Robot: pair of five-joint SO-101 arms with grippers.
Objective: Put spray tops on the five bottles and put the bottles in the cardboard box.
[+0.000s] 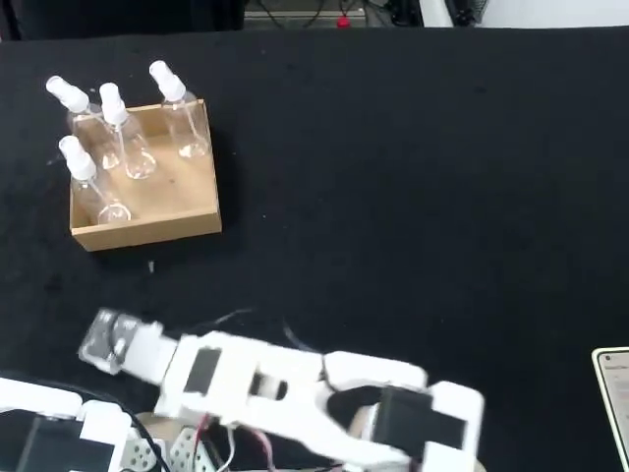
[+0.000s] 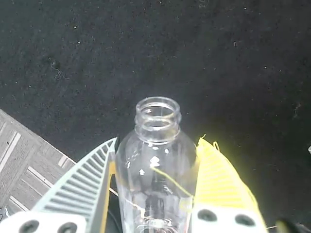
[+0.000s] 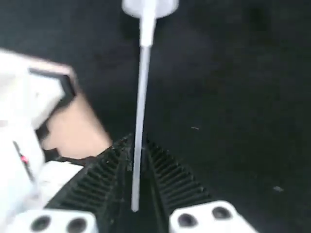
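My left gripper (image 2: 158, 145) is shut on a clear bottle (image 2: 156, 145) with an open neck and no top. It holds the bottle over the black table, near the table's edge. My right gripper (image 3: 138, 141) is shut on the thin tube of a white spray top (image 3: 148, 7), whose head points away from the fingers. The cardboard box (image 1: 147, 231) stands at the back left with several capped bottles (image 1: 123, 138) upright in it. A white arm (image 1: 285, 388) lies across the front edge with a clear shape (image 1: 103, 339) at its tip.
A white card (image 1: 614, 393) lies at the right edge of the black table (image 1: 413, 177). Patterned floor (image 2: 19, 160) shows past the table edge beside the left gripper. Another white arm part (image 3: 24, 97) is close beside the right gripper.
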